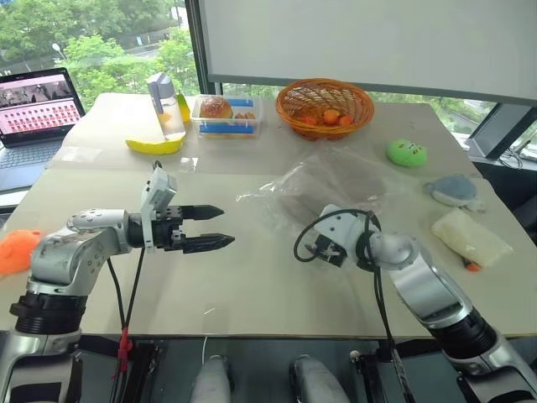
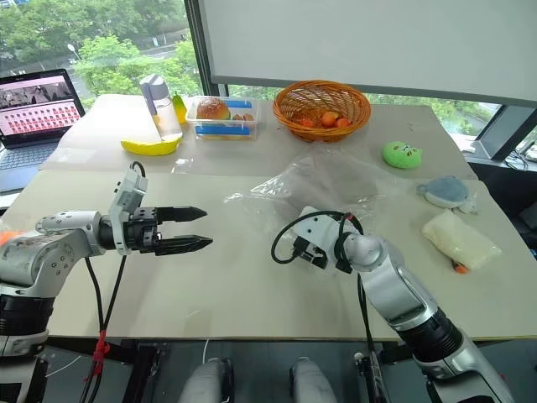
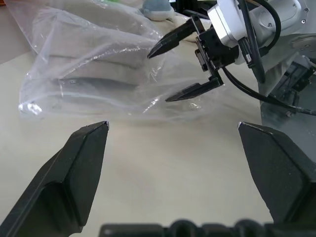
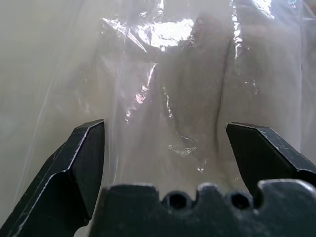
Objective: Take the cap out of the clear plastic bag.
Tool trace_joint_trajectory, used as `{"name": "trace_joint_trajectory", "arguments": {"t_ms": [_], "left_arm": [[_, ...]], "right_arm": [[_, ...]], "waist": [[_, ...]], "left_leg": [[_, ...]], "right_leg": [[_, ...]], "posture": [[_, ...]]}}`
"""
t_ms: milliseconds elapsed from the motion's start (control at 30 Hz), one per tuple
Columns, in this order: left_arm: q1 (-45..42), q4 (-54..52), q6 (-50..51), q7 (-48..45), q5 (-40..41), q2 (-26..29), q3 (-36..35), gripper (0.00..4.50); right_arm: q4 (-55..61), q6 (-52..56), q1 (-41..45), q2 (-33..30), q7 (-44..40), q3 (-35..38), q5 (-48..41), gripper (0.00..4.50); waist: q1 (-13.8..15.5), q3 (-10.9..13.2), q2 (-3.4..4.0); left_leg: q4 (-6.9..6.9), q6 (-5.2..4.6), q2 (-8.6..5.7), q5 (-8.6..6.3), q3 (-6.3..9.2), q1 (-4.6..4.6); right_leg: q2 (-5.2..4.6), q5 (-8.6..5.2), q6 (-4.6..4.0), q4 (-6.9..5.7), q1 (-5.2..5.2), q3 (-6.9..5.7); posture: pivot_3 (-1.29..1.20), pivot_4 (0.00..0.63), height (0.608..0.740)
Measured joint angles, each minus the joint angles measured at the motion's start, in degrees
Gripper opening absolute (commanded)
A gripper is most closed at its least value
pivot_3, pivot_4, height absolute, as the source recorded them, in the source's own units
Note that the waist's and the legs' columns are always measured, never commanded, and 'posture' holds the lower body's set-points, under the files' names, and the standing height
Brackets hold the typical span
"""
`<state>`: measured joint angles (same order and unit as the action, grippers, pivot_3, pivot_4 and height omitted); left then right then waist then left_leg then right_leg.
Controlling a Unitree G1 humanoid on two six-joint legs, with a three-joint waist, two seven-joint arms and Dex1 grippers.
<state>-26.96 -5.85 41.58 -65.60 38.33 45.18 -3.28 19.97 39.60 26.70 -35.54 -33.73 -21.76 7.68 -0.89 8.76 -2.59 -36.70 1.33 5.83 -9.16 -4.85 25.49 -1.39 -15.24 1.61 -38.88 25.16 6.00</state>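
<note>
cap (image 3: 94, 64) in clear plastic bag (image 1: 331, 180) | right gripper (image 3: 170, 71) agape, apparently at bag | left gripper (image 1: 220, 227) agape, apart

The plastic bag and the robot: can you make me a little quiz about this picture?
1. True or false: the cap is still inside the clear plastic bag.
2. Which gripper is right up against the bag? A) left gripper B) right gripper
3. Fill in: the fingers of both grippers are ____.

Key: 1 true; 2 B; 3 open.
</note>
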Motion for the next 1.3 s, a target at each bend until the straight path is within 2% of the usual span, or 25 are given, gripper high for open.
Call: {"name": "trace_joint_trajectory", "arguments": {"t_ms": [133,167,467,600,667,767,933,1067,1300], "left_arm": [[-0.8,0.0,0.0,0.9,0.0,-0.6,0.0,4.50],[-1.2,0.0,0.0,1.0,0.0,-0.6,0.0,4.50],[-1.3,0.0,0.0,1.3,0.0,-0.6,0.0,4.50],[-1.5,0.1,0.0,1.4,0.0,-0.6,0.0,4.50],[-1.6,0.2,0.0,1.4,0.0,-0.7,0.0,4.50],[-1.7,0.5,0.0,1.4,-0.1,-0.9,0.1,4.50],[-1.8,1.2,0.0,1.3,-0.5,-1.1,0.5,4.50],[-2.6,2.1,-0.1,1.1,-1.3,-1.7,1.5,4.50],[-2.7,2.3,-0.2,1.0,-2.2,-2.5,2.1,4.50]], "right_arm": [[-0.8,-3.4,0.7,2.7,0.3,0.1,0.2,3.41],[-1.1,-4.1,1.1,2.9,0.3,0.2,0.2,2.96],[-2.5,-5.2,1.1,3.9,0.0,0.8,0.1,0.02],[-2.6,-5.3,1.1,5.0,-0.4,2.4,-0.8,0.02],[-1.8,-3.1,1.1,7.9,-1.8,6.3,-5.8,0.57],[2.3,1.2,1.2,8.0,-4.7,9.5,-11.3,1.45],[4.9,5.3,1.0,5.1,-7.0,8.5,-12.8,3.21],[6.5,5.8,-0.1,1.8,-7.2,3.8,-10.7,4.43],[6.2,4.3,-0.6,-0.1,-6.7,1.8,-7.7,4.43]], "waist": [[0.0,0.0,0.00],[0.0,0.0,0.00],[0.0,0.0,0.00],[0.0,0.0,0.00],[0.0,0.0,0.00],[0.1,0.0,0.00],[0.1,0.0,-0.01],[0.1,0.0,-0.01],[0.0,0.0,-0.02]], "left_leg": [[0.00,0.00,0.00,0.00,0.00,0.00],[0.00,0.00,0.00,0.00,0.01,0.01],[0.00,0.00,0.00,0.00,0.01,0.01],[0.00,0.00,0.00,0.00,0.00,0.01],[0.00,0.00,0.01,0.00,0.01,0.01],[0.00,0.00,0.00,0.00,0.03,0.01],[-0.01,0.00,0.01,0.00,0.04,0.00],[-0.01,0.00,0.00,0.00,0.03,0.02],[0.00,0.00,0.00,0.00,0.05,0.02]], "right_leg": [[0.00,0.00,0.00,0.00,0.00,0.00],[0.00,0.00,0.00,0.00,-0.01,0.00],[0.00,0.00,0.00,0.00,-0.01,0.00],[0.00,0.00,0.00,0.00,-0.01,0.00],[0.02,0.00,0.00,-0.01,-0.01,0.00],[0.01,0.00,0.00,-0.01,-0.04,-0.02],[0.01,0.00,-0.01,-0.01,-0.03,-0.04],[0.00,-0.01,-0.01,0.00,-0.02,-0.03],[0.01,-0.01,-0.01,-0.01,-0.01,-0.04]], "posture": [[0.00,0.150,0.720],[0.00,0.150,0.720],[0.00,0.150,0.720],[0.00,0.150,0.720],[0.00,0.150,0.720],[0.00,0.150,0.720],[0.00,0.150,0.720],[0.00,0.150,0.720],[0.00,0.150,0.720]]}}
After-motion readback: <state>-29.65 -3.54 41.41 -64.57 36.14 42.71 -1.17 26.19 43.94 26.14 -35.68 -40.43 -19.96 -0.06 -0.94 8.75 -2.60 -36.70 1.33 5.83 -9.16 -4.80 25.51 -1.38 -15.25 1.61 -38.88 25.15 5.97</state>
